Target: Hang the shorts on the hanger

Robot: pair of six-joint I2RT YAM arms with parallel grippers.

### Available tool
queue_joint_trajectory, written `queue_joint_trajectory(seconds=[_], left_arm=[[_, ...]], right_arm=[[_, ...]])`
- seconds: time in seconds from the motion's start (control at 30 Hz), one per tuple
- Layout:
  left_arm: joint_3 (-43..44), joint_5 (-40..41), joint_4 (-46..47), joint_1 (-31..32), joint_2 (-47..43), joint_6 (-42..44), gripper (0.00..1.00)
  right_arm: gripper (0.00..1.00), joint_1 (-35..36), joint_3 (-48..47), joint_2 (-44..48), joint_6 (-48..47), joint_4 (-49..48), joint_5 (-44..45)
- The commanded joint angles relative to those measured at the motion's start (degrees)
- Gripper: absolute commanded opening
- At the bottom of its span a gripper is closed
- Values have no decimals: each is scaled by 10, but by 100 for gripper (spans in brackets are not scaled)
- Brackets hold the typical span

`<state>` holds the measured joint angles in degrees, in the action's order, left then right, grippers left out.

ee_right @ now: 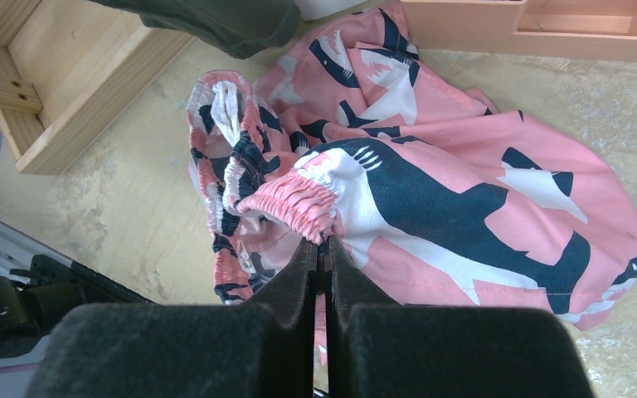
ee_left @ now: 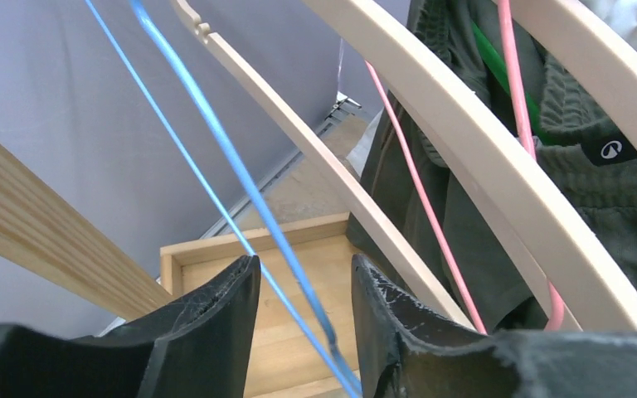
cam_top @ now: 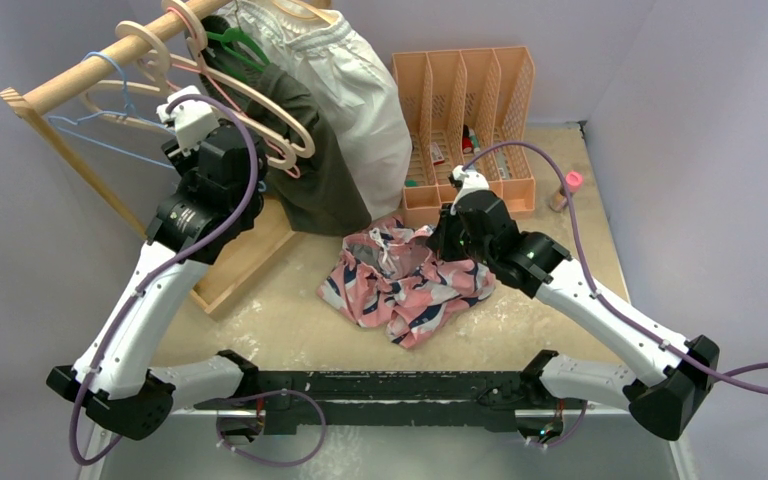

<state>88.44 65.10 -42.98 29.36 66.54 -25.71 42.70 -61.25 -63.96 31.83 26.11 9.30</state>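
Here, shorts (ee_right: 431, 191), pinched between right fingers (ee_right: 286, 286)

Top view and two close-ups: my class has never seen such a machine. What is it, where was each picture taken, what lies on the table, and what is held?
These are two white-and-black robot arms bolted at the near edge of a table, each ending in a two-finger gripper. The wide picture comes from a fixed camera above and behind them; each close-up comes from a camera on one wrist. On the table lie crumpled pink fabric shorts printed with navy-and-white sharks, near an orange slotted plastic organiser. The right gripper is shut on the shorts' elastic waistband. The left gripper is open, up at a wooden clothes rail, with a thin light-blue wire hanger passing between its fingers, ungripped. A dark olive garment hangs nearby.
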Motion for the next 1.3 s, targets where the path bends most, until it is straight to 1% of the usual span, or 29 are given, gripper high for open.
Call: queue_joint_trajectory(seconds=[0.0,0.1,0.2,0.3,0.37,0.5,0.53,0.6,0.63,0.7,0.97,1.07,1.1,1.27], left_arm=[[3,-14,-10,-3,-6,12,39],[-2,-17,-27,-3,-16,6,30],[-15,-26,-33,-3,-28,0,26],[-23,-13,-33,-3,-33,8,19],[-22,-5,-31,-3,-33,14,18],[-21,11,-25,-3,-33,26,18],[-22,19,-24,-3,-32,30,20],[-25,38,-26,-3,-29,33,31],[-28,44,-29,-3,-27,32,32],[-35,46,-27,-3,-26,32,32],[-31,37,-5,-3,-32,62,13],[-34,40,26,-3,-44,88,1],[-35,40,39,-3,-49,98,0],[-53,43,130,-3,-71,166,0]], right_arm=[[0,1,6,11,-12,-30,-4],[0,1,3,3,-15,-31,-11],[0,1,6,1,-15,-36,-12],[0,1,8,-1,-15,-42,-17],[0,1,8,-3,-15,-43,-19],[0,1,8,-3,-15,-43,-19],[0,1,7,-3,-15,-43,-18],[0,1,4,-4,-15,-40,-16],[0,1,0,-6,-16,-37,-15],[0,1,-9,-10,-16,-28,-12],[0,1,-10,-11,-17,-32,-14],[0,2,-10,-13,-18,-30,-15],[0,2,-10,-13,-19,-29,-15],[0,2,-14,-5,-19,-24,-14]])
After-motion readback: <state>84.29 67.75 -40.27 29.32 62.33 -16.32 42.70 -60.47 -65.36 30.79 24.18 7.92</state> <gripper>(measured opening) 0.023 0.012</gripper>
